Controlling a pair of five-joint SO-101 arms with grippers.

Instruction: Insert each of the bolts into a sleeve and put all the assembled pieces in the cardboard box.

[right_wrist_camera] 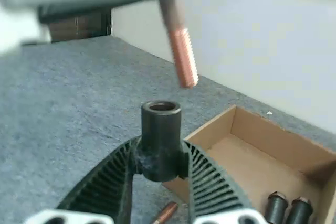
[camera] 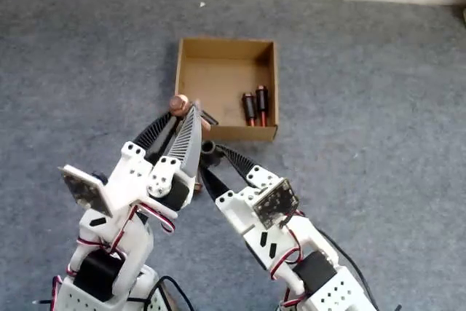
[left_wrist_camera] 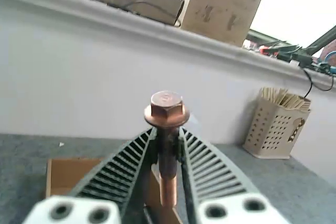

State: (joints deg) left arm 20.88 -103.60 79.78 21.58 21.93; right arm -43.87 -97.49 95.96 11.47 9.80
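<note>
Left pincer (left_wrist_camera: 168,132) pinches the bolt (left_wrist_camera: 167,109), its tip tilted just above the sleeve (right_wrist_camera: 160,129), which the right pincer (right_wrist_camera: 160,153) pinches upright beside the box (camera: 218,85). Off-axis, the bolt may catch the rim and jam.

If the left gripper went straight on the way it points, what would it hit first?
Probably the white wall: the left gripper, shut on the bolt, points at it. It would pass over the rim of the cardboard box.
</note>
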